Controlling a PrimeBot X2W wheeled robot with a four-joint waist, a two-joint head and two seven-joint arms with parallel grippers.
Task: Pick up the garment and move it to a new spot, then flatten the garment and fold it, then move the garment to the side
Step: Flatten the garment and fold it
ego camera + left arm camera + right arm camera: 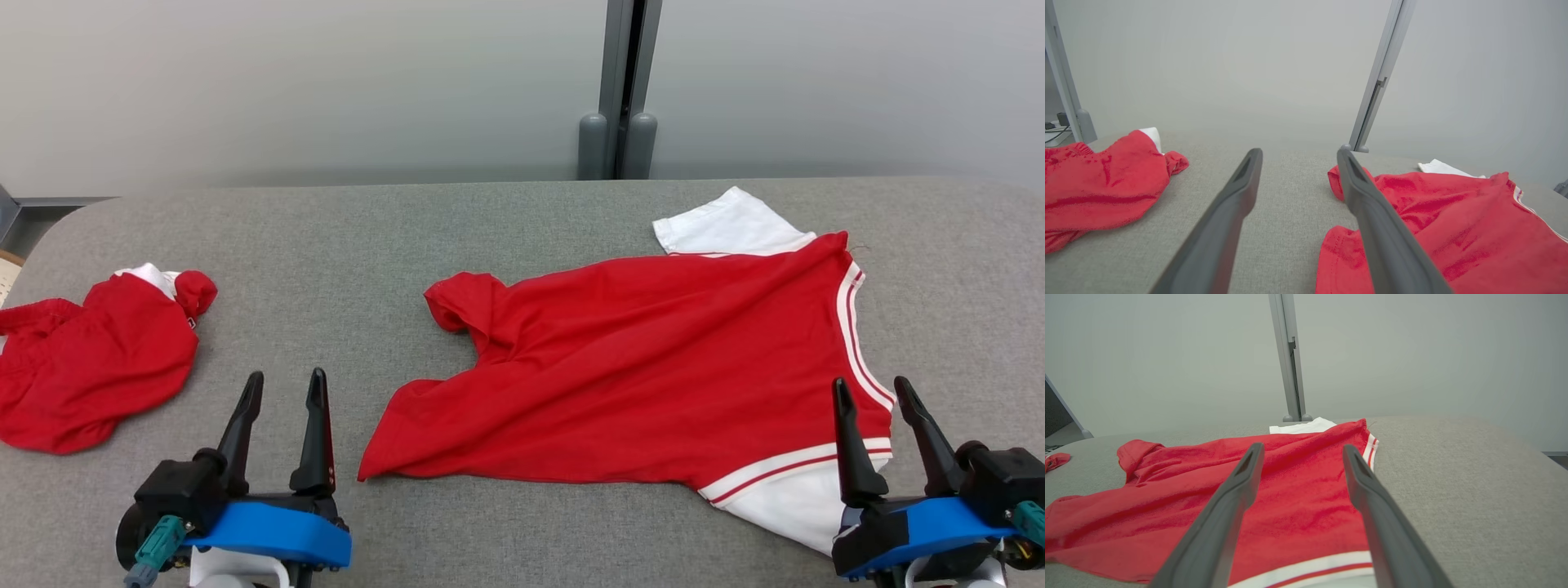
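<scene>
surface: grey fabric table (pixel 522 229) | on it: red garment (pixel 653 367) (rumpled), red bundle (pixel 90 359) left

You are getting open tabletop (pixel 343 269) running between the crumpled red bundle (pixel 90 367) on the left and the spread red garment (pixel 653 367); a grey post (pixel 624 82) is standing beyond the far edge.

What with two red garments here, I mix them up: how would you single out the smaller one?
On the grey table, look to its left end. The small red garment there is crumpled in a heap, unlike the big red shirt spread out.
</scene>
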